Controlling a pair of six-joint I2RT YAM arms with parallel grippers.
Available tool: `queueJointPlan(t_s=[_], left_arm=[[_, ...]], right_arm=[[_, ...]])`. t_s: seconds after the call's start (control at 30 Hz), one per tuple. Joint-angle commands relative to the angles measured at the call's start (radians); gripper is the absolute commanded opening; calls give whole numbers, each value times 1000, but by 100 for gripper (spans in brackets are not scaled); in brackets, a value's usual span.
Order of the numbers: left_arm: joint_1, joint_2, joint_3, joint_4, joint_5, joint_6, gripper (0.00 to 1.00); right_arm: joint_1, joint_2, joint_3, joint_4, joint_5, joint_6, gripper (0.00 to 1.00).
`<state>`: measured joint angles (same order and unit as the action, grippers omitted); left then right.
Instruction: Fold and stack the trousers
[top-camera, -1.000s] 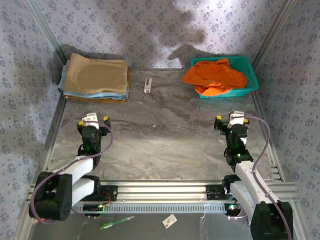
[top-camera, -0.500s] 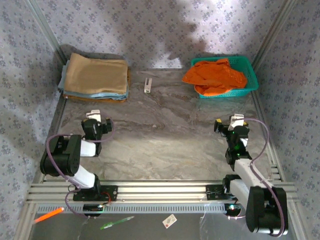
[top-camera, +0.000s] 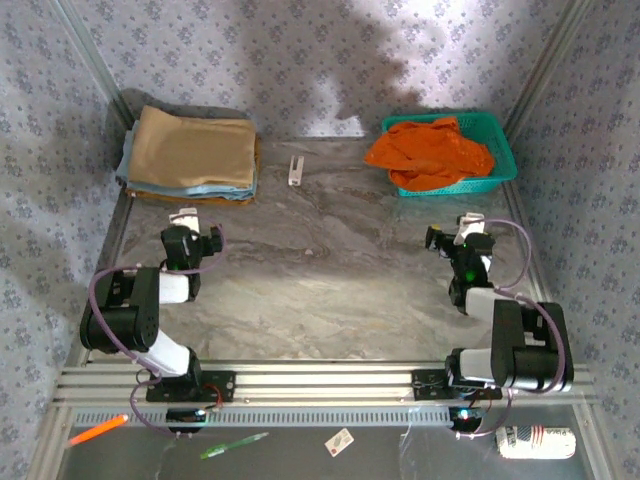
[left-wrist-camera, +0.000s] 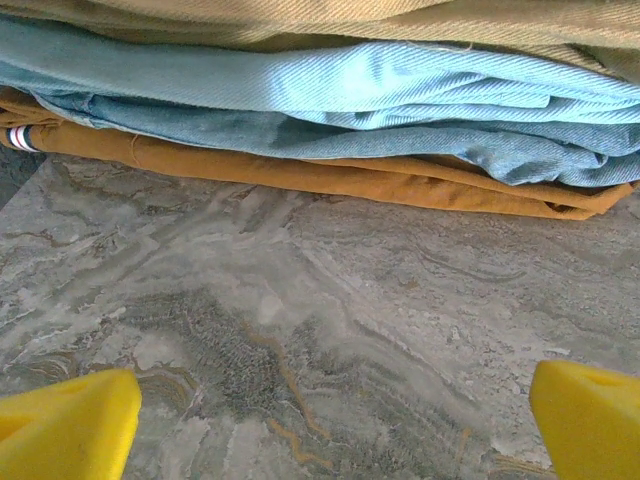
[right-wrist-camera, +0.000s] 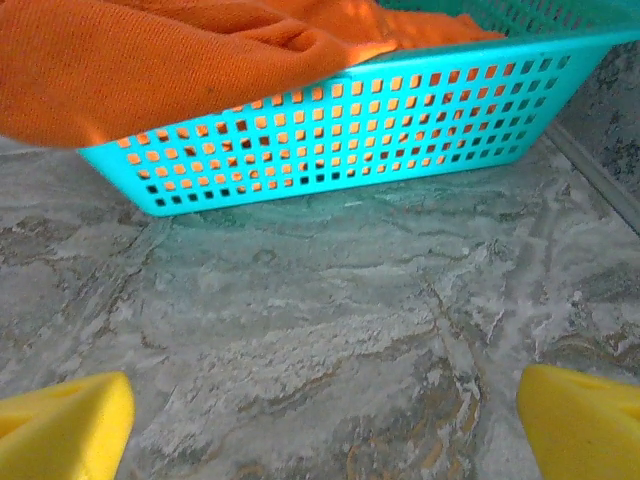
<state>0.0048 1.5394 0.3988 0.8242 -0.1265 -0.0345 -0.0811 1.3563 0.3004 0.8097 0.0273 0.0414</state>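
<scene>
L gripper (top-camera: 197, 228) sitting w/ fingers wide apart, facing folded trousers (top-camera: 195, 150) atop stack (top-camera: 190, 189); R gripper (top-camera: 455, 235) also gaping, facing teal basket (top-camera: 503, 163).

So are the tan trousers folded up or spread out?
Folded: the trousers lie as a neat rectangle on the blue cloth.

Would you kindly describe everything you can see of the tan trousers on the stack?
The tan trousers lie folded flat into a neat rectangle, topping a stack in the far left corner of the table. The fabric looks like plain cotton twill. They rest on a light blue folded cloth, with a brown garment lowest.
</scene>
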Motion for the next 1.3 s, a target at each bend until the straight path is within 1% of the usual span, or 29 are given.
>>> queueJointPlan(t_s=[0.0,0.03,0.07,0.1,0.13,0.17,0.5,1.27], left_arm=[[4,-5,9,1,17,-7,100],[4,-5,8,1,19,-7,100],[3,-5,9,1,18,-6,100],[4,-5,9,1,17,-7,100],[4,-5,9,1,18,-7,100],[4,-5,9,1,18,-7,100],[4,-5,10,1,18,-6,100],[4,-4,12,-7,24,-6,99]], right_arm=[[-2,159,-12,194,5,3,100],[6,167,47,95,-34,-23,100],[22,155,110,-52,-34,-52,100],[52,171,92,2,12,-69,100],[54,168,101,-17,22,-66,100],[43,164,101,-27,3,-62,100],[55,165,95,-14,23,-69,100],[56,164,95,-12,23,-69,100]])
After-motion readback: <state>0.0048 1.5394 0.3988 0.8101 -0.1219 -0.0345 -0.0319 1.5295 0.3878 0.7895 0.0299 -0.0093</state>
